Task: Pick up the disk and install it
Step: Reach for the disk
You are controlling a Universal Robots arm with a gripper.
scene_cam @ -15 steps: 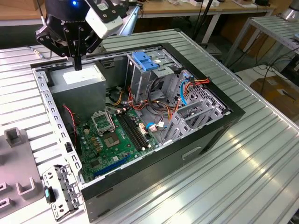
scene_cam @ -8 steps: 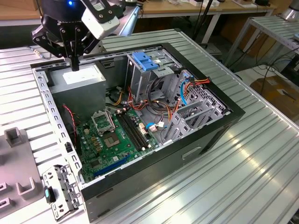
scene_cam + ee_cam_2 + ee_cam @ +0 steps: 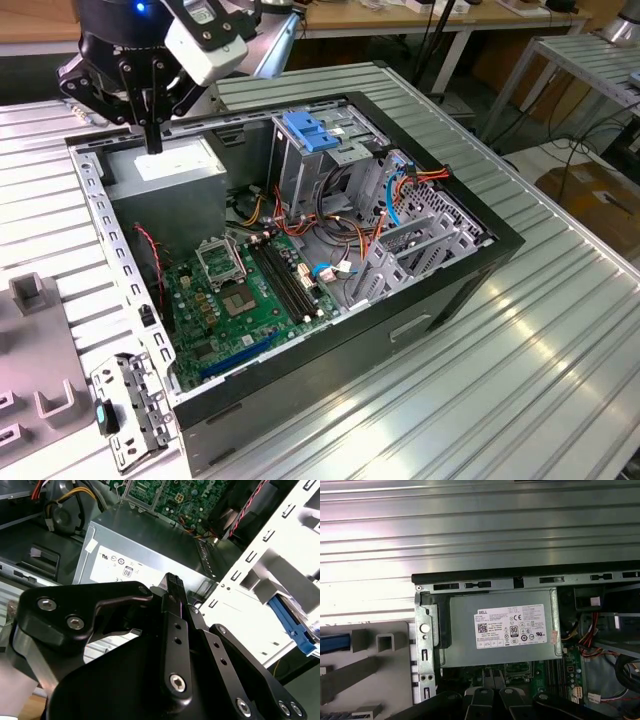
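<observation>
My gripper (image 3: 152,140) hangs over the far corner of the open computer case (image 3: 480,262), at the exterior view's left. Its black fingers are pressed together, shut, with nothing held. They point down at the grey metal power supply box (image 3: 165,170) with a white sticker, a little above it. In the second wrist view the fingertips (image 3: 172,578) (image 3: 492,676) sit over that box (image 3: 500,645). A blue plastic edge (image 3: 292,625) with a pale grey part beside it lies past the case's side rail. It looks like the disk's carrier edge, and most of the disk is out of view.
The case lies on a ribbed metal table (image 3: 520,400). Inside are a green motherboard (image 3: 240,300), bundled cables (image 3: 350,230) and a metal drive cage with a blue latch (image 3: 310,130). A grey fixture (image 3: 35,300) and a loose bracket (image 3: 130,410) lie beside the case.
</observation>
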